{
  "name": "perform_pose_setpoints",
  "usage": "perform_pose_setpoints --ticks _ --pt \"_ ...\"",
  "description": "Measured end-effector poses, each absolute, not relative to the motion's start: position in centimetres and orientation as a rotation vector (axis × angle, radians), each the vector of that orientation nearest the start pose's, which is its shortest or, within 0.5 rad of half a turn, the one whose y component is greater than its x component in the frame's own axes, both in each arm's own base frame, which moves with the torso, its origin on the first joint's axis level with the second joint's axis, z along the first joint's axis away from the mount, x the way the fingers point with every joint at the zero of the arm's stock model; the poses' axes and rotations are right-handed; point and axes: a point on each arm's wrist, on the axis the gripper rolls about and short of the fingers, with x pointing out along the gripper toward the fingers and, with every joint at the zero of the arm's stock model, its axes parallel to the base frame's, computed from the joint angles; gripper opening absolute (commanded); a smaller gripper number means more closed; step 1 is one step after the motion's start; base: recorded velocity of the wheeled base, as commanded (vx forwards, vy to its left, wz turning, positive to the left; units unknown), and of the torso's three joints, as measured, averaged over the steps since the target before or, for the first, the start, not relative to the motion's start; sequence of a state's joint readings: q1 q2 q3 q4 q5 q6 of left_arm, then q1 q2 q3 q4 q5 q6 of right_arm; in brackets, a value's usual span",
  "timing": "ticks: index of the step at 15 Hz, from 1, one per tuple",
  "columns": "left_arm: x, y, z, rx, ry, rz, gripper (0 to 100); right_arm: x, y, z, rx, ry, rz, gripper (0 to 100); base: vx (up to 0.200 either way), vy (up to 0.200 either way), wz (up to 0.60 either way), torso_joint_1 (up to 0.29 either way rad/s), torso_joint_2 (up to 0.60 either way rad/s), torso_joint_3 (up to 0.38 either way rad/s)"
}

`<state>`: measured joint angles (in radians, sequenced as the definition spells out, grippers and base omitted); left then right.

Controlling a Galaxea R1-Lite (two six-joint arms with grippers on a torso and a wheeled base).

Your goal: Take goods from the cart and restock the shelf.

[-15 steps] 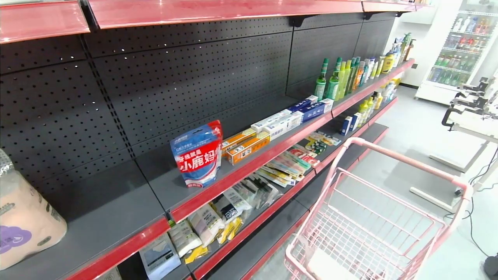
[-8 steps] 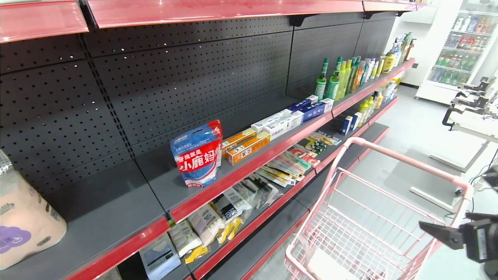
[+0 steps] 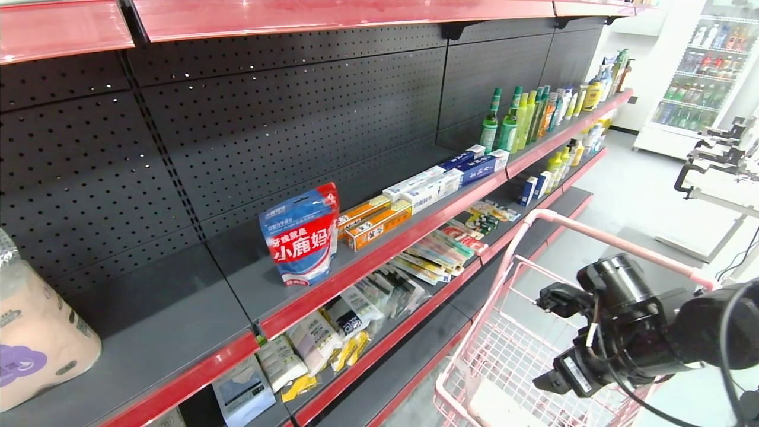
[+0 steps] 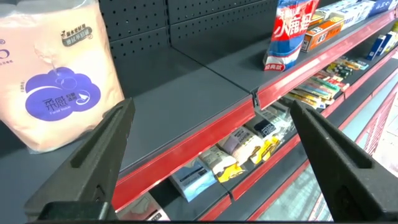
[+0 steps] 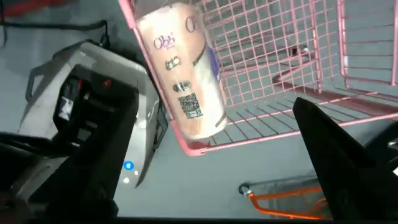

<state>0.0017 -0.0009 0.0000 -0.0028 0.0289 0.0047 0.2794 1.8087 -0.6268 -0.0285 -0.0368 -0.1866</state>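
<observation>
Right gripper (image 3: 542, 341) is hanging over the pink cart (image 3: 593, 237) with its fingers spread wide and gripping nothing. The paper roll pack (image 5: 186, 74) is sitting inside the cart against a corner of the wire wall, below and ahead of that gripper, and its long axis is running roughly across the line between the fingers, so they're looking set to straddle its narrow width. Left gripper (image 4: 211, 106) is also splayed and empty, facing the grey shelf (image 4: 186, 87) near a shelved pack (image 4: 56, 74), well apart from the cart, so the right arm is nearer.
</observation>
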Motion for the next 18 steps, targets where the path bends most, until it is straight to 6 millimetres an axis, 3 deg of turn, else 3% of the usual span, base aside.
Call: perform_pose_setpoints --ticks 2,6,18 --pt "-2.3 0.1 7.6 0.005 -0.004 0.030 100 24.2 8.2 4.5 -0.399 1.188 0.358 100 0.000 0.000 0.00 0.000 0.00 0.000" --pt "-2.3 0.1 7.6 0.004 -0.004 0.031 100 24.1 9.2 2.8 -0.457 1.241 0.382 100 0.000 0.000 0.00 -0.058 0.13 0.070" --pt "-2.3 0.1 7.6 0.004 -0.004 0.031 100 23.9 9.7 1.5 -0.541 1.280 0.436 100 0.000 0.000 0.00 -0.098 0.22 0.122"
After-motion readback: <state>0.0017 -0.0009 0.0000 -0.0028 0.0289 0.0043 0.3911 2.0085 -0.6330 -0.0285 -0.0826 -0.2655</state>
